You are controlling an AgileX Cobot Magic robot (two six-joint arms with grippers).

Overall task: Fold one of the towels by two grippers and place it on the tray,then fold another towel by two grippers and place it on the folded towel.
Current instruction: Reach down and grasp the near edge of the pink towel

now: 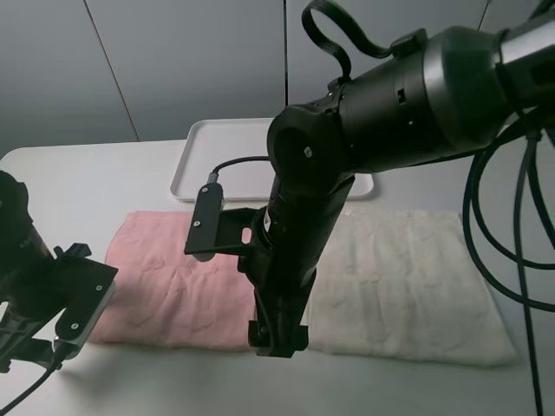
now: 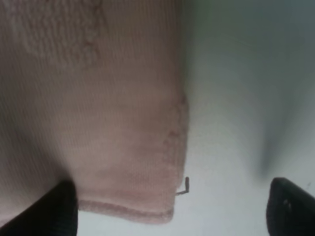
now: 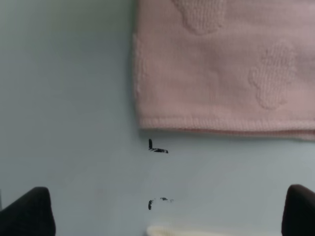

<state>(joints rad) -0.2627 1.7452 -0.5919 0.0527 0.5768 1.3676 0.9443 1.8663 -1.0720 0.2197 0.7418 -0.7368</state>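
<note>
Empty, jaws wide: black left gripper [image 2: 177, 211] and black right gripper [image 3: 165, 214] should each pinch one near corner of the pale pink square cloth towel [image 1: 173, 277], then lift evenly.

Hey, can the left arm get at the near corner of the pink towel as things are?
Probably yes: the left claw is open, the pink towel has its corner lying flat on the table between the claw's fingers, and nothing covers it.

right arm [image 1: 390, 104]: matte black, rounded joints | cables [image 1: 471, 208]: black, looped | fingers [image 3: 29, 214]: seemingly black, blurred
</note>
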